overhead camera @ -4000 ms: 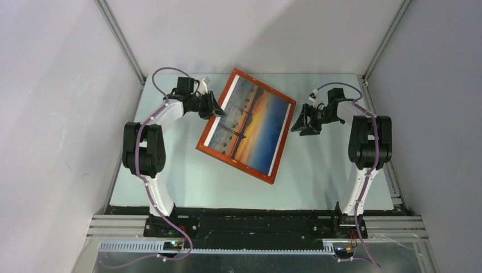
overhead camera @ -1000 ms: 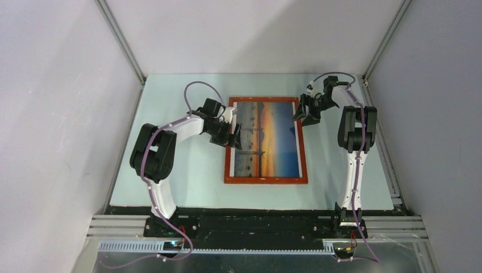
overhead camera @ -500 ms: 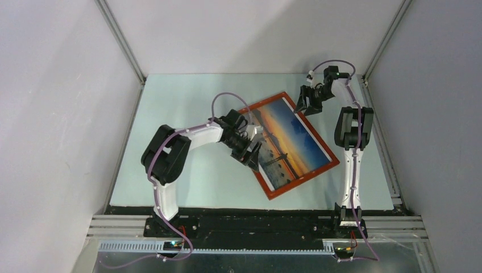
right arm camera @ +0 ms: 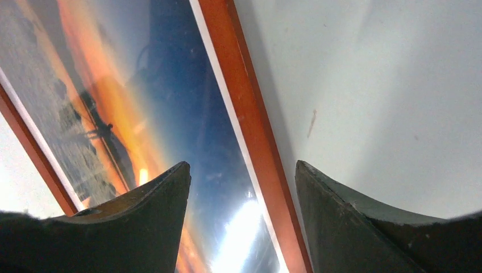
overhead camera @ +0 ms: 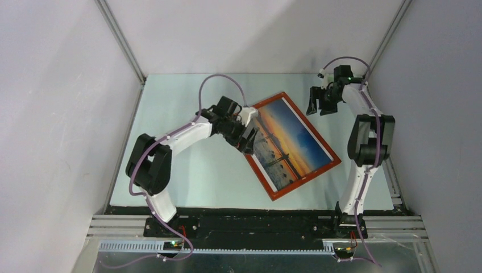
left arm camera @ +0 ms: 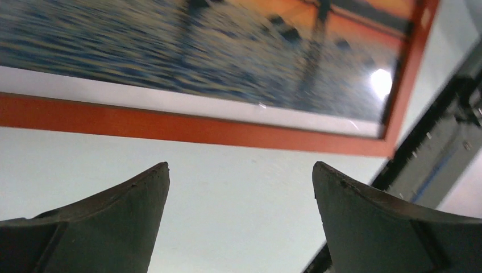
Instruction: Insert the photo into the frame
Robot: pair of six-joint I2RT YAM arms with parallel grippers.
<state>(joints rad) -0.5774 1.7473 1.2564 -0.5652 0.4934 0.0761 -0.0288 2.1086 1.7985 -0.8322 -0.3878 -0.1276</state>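
Fingers [left arm camera: 131,199] of the left gripper [left arm camera: 240,170] were spread wide and held nothing. They sat over bare table [overhead camera: 187,170] just off the frame's left long side. The frame [overhead camera: 307,181] lay straight ahead of the fingertips, that edge running crosswise to them, with a strip of table showing between; no contact seen.

The right gripper [right arm camera: 241,165] was also parted and empty. It hovered above the frame's right long side near the far corner, with the rim passing under the gap; height not clear.

The photo [overhead camera: 287,142] lay inside the frame, glare on the pane over it. The frame was flat on the table, long axis running from far left to near right.

The left arm was nearer, so probably any next nudge or squaring of the frame was its job, pushing sideways on that long edge.

Versus one second earlier, the frame had turned off square, its far end swung left. Versus half a second earlier, the frame had hardly moved. The left gripper had slid toward the far end of its edge, and the right gripper had backed off right of the far corner.
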